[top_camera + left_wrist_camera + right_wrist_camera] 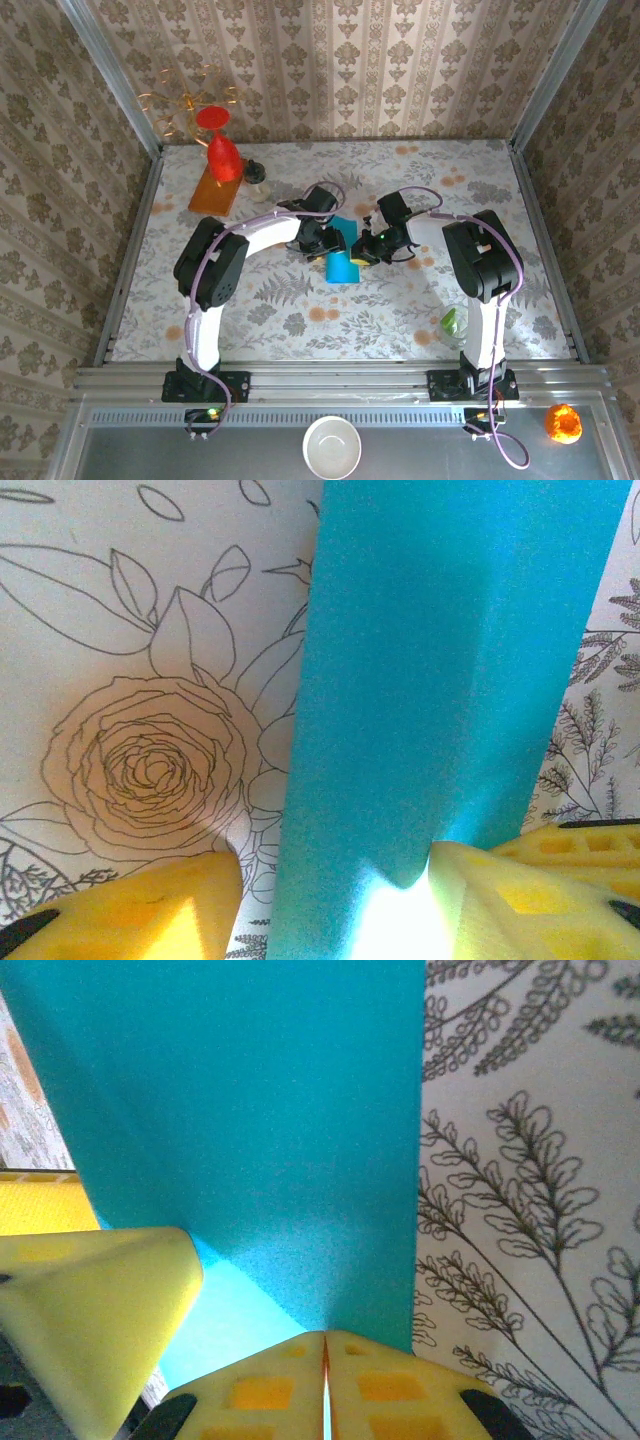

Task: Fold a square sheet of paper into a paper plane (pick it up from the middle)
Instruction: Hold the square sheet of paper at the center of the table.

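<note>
White-and-black arms (262,232), lilac cables (432,190), yellow jaws

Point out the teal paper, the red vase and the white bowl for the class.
teal paper (342,268): top view, its lower flat part.
red vase (224,158): top view, its body.
white bowl (307,447): top view, its left rim.
</note>
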Tool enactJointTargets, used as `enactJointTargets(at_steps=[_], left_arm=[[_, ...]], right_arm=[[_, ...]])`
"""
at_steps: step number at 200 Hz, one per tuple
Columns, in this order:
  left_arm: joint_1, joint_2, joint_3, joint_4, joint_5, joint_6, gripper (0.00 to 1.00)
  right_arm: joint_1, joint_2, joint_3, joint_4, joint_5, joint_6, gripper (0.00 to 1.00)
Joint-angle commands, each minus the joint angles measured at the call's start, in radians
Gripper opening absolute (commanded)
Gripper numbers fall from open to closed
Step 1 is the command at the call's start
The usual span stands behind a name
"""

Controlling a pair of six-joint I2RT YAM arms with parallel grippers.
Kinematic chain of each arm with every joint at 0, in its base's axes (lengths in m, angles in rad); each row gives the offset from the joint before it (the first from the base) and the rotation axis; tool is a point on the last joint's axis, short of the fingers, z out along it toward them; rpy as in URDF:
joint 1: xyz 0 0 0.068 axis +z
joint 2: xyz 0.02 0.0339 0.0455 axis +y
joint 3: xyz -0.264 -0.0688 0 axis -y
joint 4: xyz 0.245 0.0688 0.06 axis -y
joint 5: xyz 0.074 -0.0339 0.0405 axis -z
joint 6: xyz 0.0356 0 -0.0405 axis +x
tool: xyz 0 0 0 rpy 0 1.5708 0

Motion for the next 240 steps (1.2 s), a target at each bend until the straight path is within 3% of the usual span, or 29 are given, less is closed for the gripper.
enactJointTargets(at_steps=[1, 74, 126, 240], left_arm=[[-0.016, 0.067, -0.047, -0.004, 0.04, 0.015, 0.53], [-0.017, 0.145, -0.049, -0.091, -0.028, -0.031, 0.47], [-0.016, 0.186, -0.041, -0.099, -0.03, -0.052, 0.47], [-0.018, 0.19, -0.036, -0.103, -0.025, 0.011, 0.44]], right_arm=[[0.001, 0.051, -0.006, -0.047, 0.024, 0.008, 0.14], [-0.022, -0.104, -0.02, 0.057, 0.007, 0.075, 0.25], [-0.063, -0.148, -0.024, 0.04, 0.096, 0.057, 0.26], [-0.079, -0.14, -0.029, 0.028, 0.1, 0.032, 0.25]])
